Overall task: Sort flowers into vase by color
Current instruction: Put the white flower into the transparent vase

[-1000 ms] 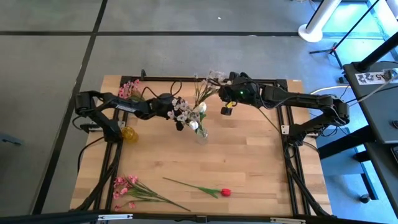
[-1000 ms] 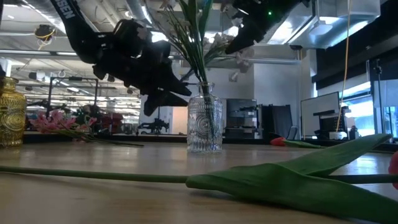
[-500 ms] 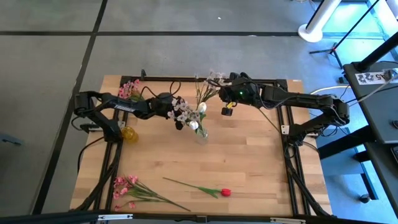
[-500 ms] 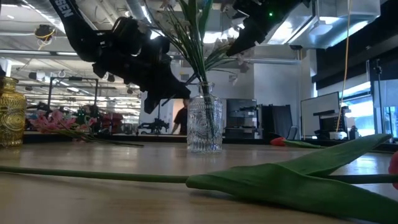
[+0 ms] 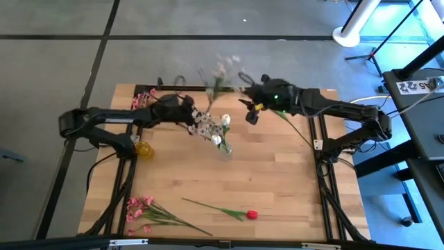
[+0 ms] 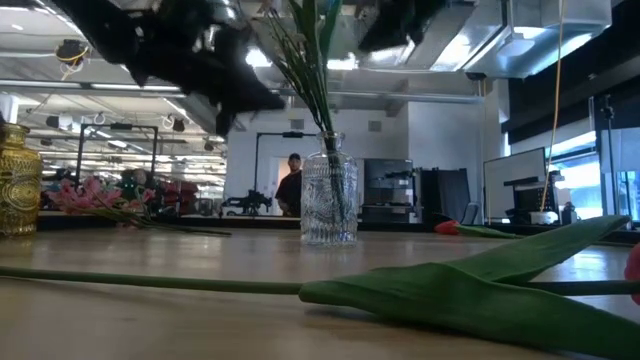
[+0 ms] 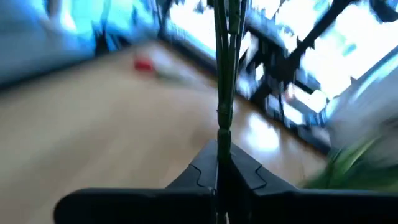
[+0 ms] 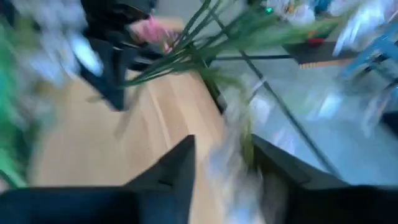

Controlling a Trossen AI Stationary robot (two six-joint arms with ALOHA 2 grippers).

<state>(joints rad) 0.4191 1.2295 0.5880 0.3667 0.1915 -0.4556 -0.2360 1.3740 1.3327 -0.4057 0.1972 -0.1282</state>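
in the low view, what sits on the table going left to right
yellow glass vase → pink flowers lying flat → clear glass vase holding green stems → red flower bud lying far off → big green leaf of the stem lying closest to the camera

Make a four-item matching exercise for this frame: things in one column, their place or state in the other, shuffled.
Things:
1. red rosebud
2. clear glass vase
3. amber vase
4. left tool

Places or states:
A. shut on green stems
B. lying near the table's front edge
C. holding stems, mid-table
D. standing by the table's left edge

Pairs: 1-B, 2-C, 3-D, 4-A
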